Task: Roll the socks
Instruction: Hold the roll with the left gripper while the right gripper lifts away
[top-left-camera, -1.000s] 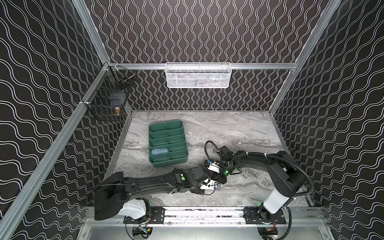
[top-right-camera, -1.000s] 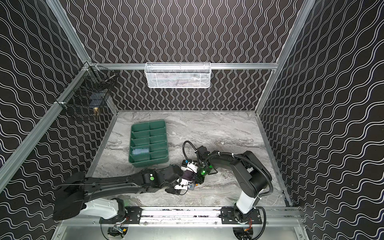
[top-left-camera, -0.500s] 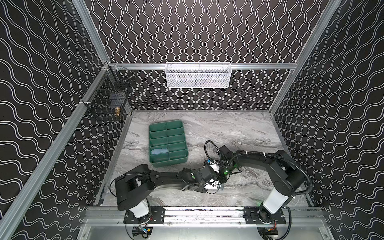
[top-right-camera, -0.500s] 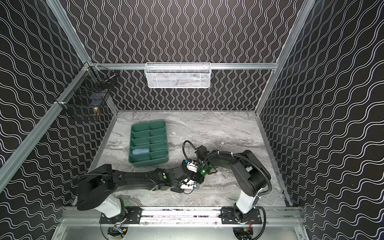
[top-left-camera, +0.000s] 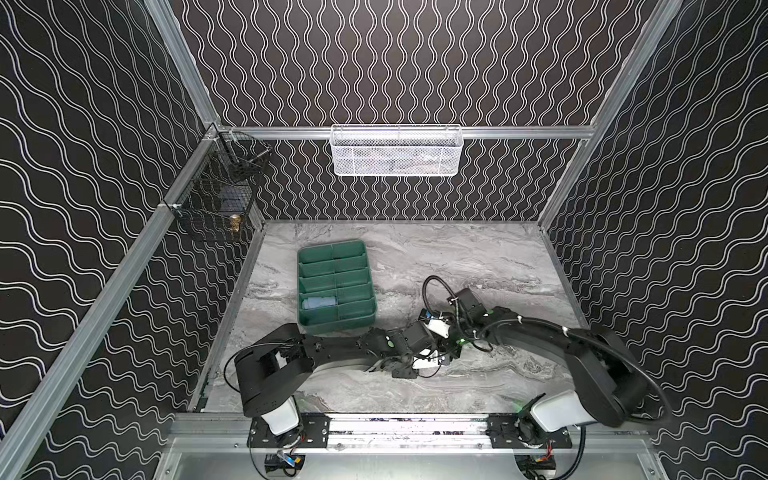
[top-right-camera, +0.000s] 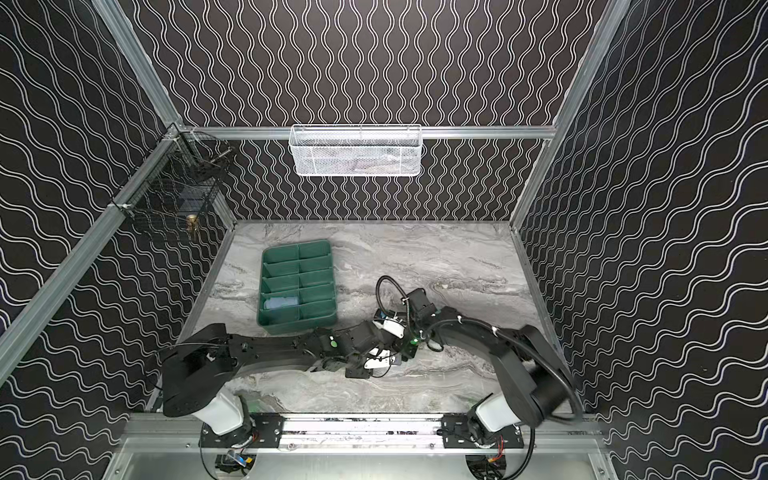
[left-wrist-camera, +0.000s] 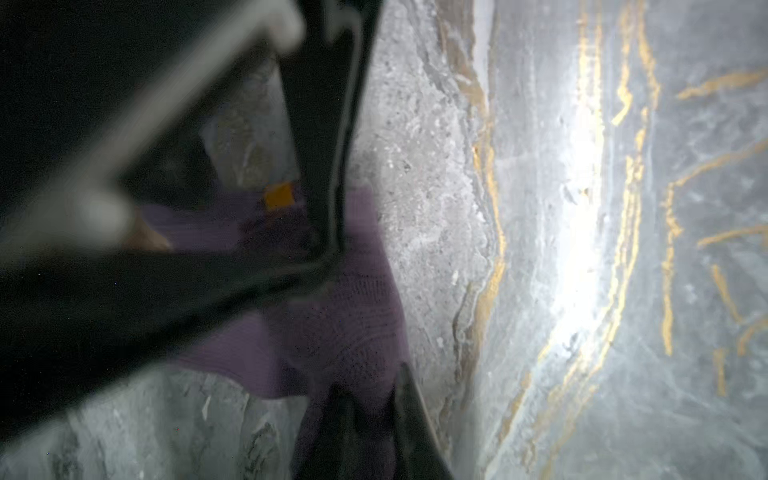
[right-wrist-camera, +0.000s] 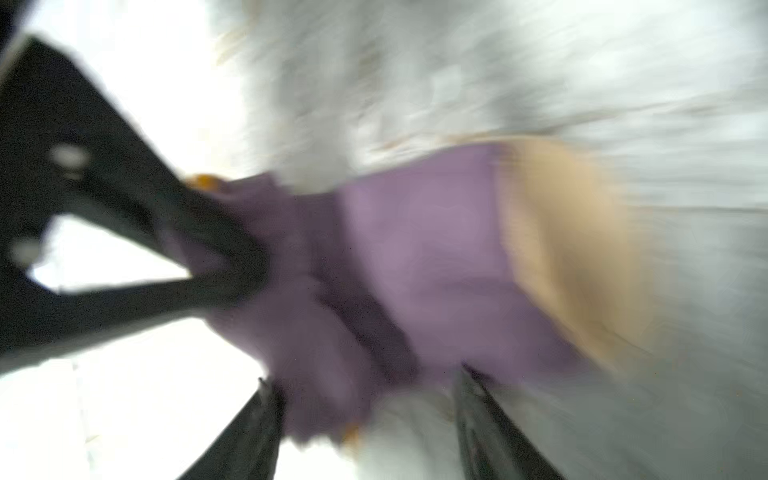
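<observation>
Both arms crowd together at the front centre of the table (top-left-camera: 457, 257), over the purple sock (left-wrist-camera: 353, 316). The sock lies bunched on the table with its tan toe (right-wrist-camera: 569, 249) showing. The left fingers (left-wrist-camera: 417, 428) are pressed together on a fold of the purple cloth. The right fingers (right-wrist-camera: 486, 424) stand spread on either side of the sock's end and grip nothing. A light blue roll (top-left-camera: 319, 302), apparently the other sock, sits in a left-hand compartment of the green tray (top-left-camera: 337, 326), one row back from its front.

The main danger looks to be the loose bundle. With only one pinch on it, the springy ribbed fabric is likely to unwind, or to slide free if pulled. The two sets of fingers are also nearly touching, so a careless re-grip could knock them together or catch just one layer. The right wrist view is smeared, so the exact contact there is uncertain.
</observation>
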